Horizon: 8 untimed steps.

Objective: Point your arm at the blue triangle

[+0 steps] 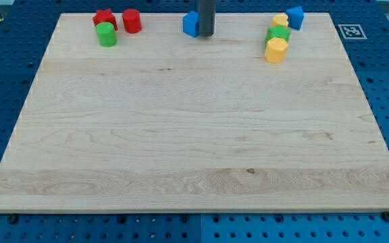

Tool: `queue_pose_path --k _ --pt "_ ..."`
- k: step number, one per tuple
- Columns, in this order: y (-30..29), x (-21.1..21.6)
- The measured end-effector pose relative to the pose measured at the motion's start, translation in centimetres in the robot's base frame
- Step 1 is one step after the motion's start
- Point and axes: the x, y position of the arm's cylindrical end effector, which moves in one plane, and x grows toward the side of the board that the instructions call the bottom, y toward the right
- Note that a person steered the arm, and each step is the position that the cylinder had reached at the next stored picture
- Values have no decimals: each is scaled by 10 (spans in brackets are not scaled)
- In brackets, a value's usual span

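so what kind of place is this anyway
Probably a robotics lab bench set up for block-pushing tests. A wooden board lies on a blue perforated table, a fiducial marker sits at the board's corner, and my tip rests beside a blue block.

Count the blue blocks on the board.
2. One blue block at top centre, touching my tip on its left; another blue block at top right. None appear hidden.

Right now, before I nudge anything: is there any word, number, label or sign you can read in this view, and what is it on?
No readable words or numbers anywhere.
One sign only: a black-and-white square marker, a coded pattern without letters, on the blue table just right of the board's top right corner.
The blocks and my tip carry no markings.
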Motion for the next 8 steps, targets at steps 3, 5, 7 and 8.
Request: queue_pose_path --k 3,5,7,8 --pt "68 140" --pt "253 92" --pt "282 -22" --pt "273 -47"
